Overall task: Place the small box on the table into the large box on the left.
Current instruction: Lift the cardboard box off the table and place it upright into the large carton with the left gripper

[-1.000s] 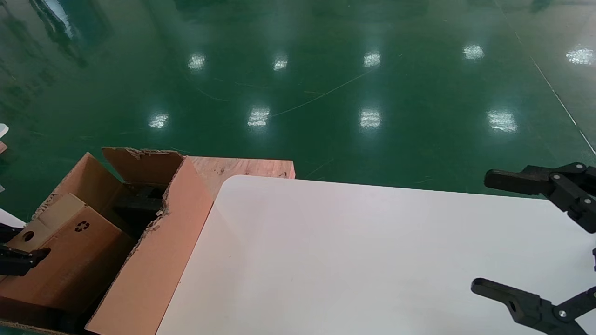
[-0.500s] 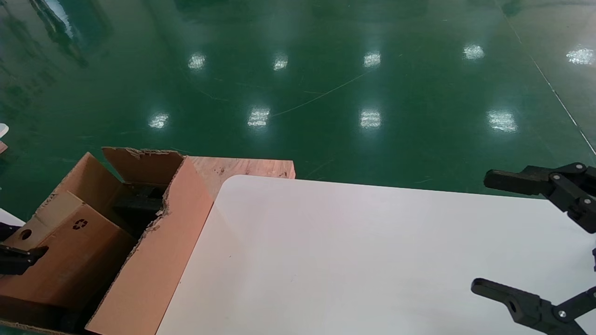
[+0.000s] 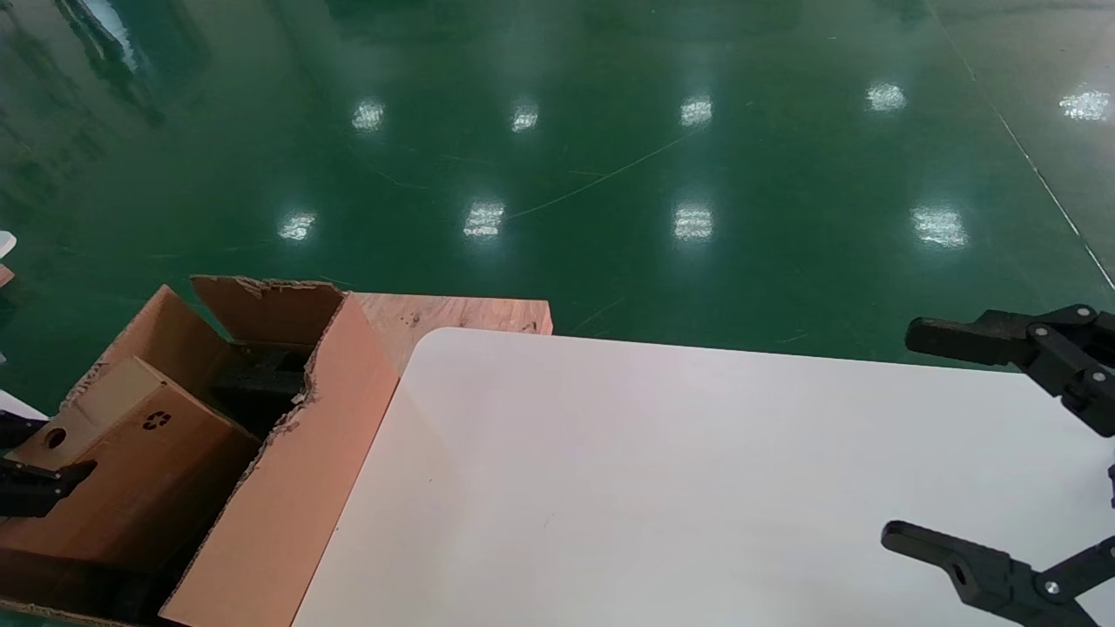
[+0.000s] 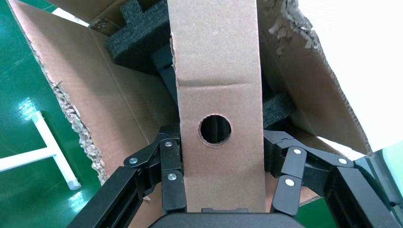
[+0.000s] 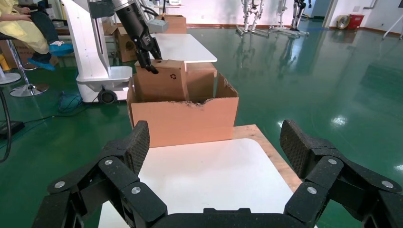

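The small box, a flat brown carton with a recycling mark and a round hole, stands tilted inside the large box, its upper end above the torn rim. My left gripper is shut on that upper end at the far left. In the left wrist view the fingers press both sides of the small box below its hole, over dark foam. My right gripper hangs open over the right side of the white table, nothing between its fingers. The right wrist view shows the large box beyond the table's end.
A bare wooden board lies behind the table's rounded corner, next to the large box. Shiny green floor lies beyond. In the right wrist view a white robot base and a seated person are behind the large box.
The small box has shifted slightly in the left gripper's hold, within the large box's opening. The right arm has not moved.
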Controlling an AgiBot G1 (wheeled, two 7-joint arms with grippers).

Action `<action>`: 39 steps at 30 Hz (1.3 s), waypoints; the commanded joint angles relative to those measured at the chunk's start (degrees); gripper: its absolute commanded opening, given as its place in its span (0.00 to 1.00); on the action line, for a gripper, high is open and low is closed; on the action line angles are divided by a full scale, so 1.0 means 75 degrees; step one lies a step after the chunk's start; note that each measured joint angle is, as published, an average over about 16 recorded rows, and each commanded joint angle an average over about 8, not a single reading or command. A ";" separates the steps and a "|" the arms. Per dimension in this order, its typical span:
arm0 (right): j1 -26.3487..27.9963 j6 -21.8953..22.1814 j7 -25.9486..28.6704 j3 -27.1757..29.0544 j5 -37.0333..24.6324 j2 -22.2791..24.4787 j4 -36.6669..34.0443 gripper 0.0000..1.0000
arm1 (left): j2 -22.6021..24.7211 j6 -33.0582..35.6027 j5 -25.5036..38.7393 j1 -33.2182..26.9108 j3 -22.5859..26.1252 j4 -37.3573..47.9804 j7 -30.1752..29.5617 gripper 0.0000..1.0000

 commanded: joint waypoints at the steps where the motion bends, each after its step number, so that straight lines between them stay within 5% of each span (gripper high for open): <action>1: 0.0000 0.0000 0.0000 0.0000 0.0000 0.0000 0.0000 1.00 | 0.0001 -0.0033 -0.0033 0.0029 0.0029 0.0080 0.0125 0.00; 19: 0.0001 0.0002 -0.0002 -0.0005 0.0003 0.0002 0.0000 1.00 | -0.0075 -0.0660 -0.1121 0.0825 0.0991 0.0926 0.0999 0.00; 39: 0.0002 0.0004 -0.0005 -0.0009 0.0006 0.0004 0.0000 1.00 | 0.0751 -0.0547 -0.0496 0.0378 0.0545 0.1716 0.1319 0.00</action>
